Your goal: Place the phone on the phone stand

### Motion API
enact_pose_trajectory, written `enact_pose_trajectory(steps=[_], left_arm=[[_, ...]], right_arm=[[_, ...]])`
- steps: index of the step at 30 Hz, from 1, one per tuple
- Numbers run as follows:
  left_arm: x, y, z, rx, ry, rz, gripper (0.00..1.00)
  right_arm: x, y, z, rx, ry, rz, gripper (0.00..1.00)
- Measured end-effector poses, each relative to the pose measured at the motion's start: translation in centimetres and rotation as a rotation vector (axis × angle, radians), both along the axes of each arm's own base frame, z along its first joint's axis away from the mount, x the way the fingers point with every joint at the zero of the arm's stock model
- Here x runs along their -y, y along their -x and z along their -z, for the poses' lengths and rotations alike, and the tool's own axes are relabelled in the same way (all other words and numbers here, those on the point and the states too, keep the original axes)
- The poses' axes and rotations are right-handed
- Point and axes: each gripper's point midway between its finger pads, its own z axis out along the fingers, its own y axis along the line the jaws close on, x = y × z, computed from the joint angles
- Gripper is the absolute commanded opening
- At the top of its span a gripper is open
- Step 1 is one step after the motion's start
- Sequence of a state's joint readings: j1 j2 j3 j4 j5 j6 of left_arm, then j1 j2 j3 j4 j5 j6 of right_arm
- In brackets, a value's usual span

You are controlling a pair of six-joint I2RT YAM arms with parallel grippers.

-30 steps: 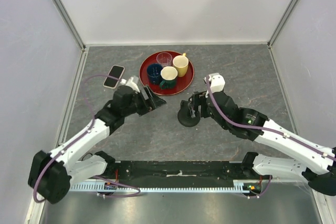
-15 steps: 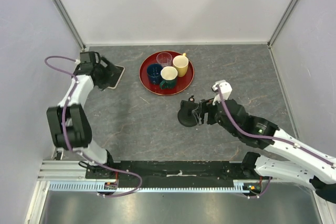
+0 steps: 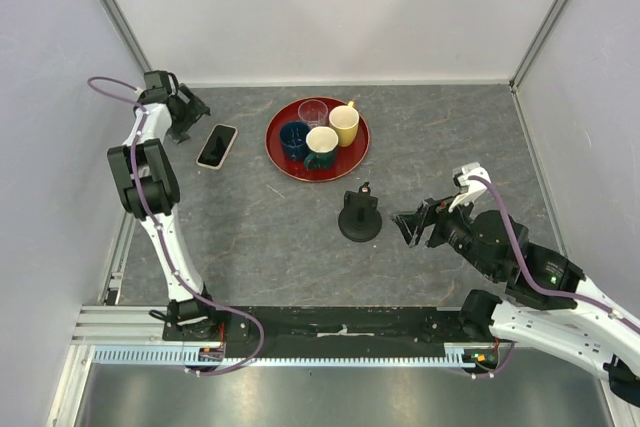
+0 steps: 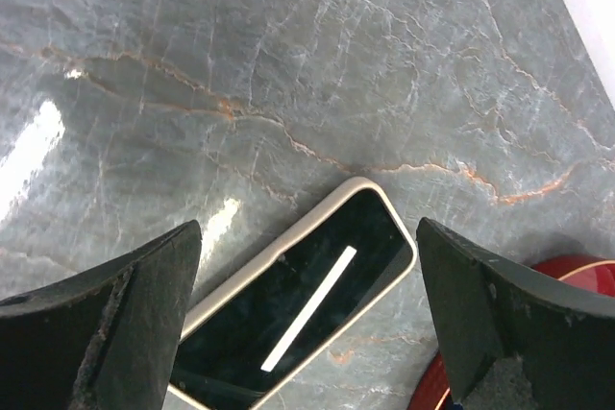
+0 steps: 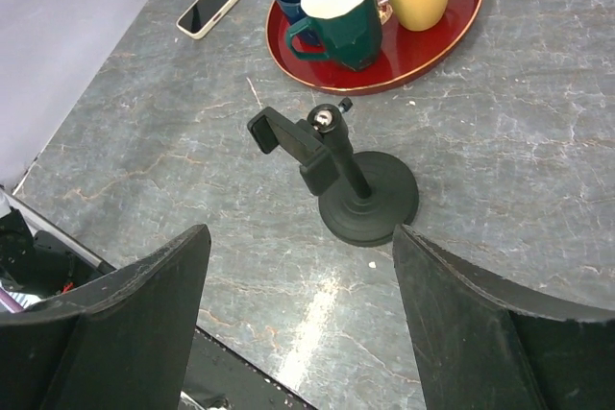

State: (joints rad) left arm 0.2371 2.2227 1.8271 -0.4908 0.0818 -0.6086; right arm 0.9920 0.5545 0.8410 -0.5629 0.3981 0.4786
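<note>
The phone (image 3: pixel 217 146) lies flat, screen up, on the grey table left of the red tray; it also shows in the left wrist view (image 4: pixel 298 306) and the right wrist view (image 5: pixel 214 3). My left gripper (image 3: pixel 190 114) is open and empty, just beyond the phone's far-left end; in its wrist view (image 4: pixel 307 333) the phone lies between the fingers, below them. The black phone stand (image 3: pixel 359 216) stands upright mid-table, with disc base and cradle (image 5: pixel 332 175). My right gripper (image 3: pixel 415 227) is open and empty, just right of the stand.
A red round tray (image 3: pixel 352 164) behind the stand holds a dark green mug (image 3: pixel 321 146), a yellow cup (image 3: pixel 344 124), a blue cup (image 3: pixel 294 139) and a clear glass (image 3: pixel 313 112). Grey walls enclose the table on three sides.
My left arm has swung out to the far-left corner and now sits just beyond the phone. My right gripper has let go of the stand and drawn back to the right.
</note>
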Motion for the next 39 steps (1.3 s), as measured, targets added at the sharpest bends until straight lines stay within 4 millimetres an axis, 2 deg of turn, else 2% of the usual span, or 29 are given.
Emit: enact_pose_trajectory(steps=[7, 13, 16, 21, 24, 35, 39], left_arm=[[-0.5, -1.4, 3.0, -0.067, 0.078, 0.051, 0.98], [0.3, -0.5, 3.2, -0.105, 0.145, 0.075, 0.97], [1.2, 0.5, 3.2, -0.112, 0.166, 0.091, 0.98], [3.7, 4.6, 3.3, -0.178, 0.186, 0.113, 1.0], [4.9, 5.9, 3.4, -0.205, 0.175, 0.124, 1.0], [9.7, 8.5, 4.2, -0.293, -0.007, 0.224, 1.0], [10.5, 9.9, 4.2, -0.313, -0.059, 0.26, 1.0]], right_arm=[[0.6, 0.3, 0.6, -0.014, 0.025, 0.004, 0.83], [0.4, 0.3, 0.9, -0.021, 0.036, 0.0, 0.83], [0.2, 0.2, 1.0, -0.026, 0.041, -0.005, 0.83], [-0.2, 0.2, 1.0, -0.026, 0.036, -0.015, 0.83], [-0.5, 0.2, 0.9, -0.028, 0.031, -0.028, 0.83], [-0.7, 0.5, 0.4, -0.021, 0.009, -0.045, 0.83], [-0.7, 0.5, 0.4, -0.019, 0.007, -0.045, 0.83]])
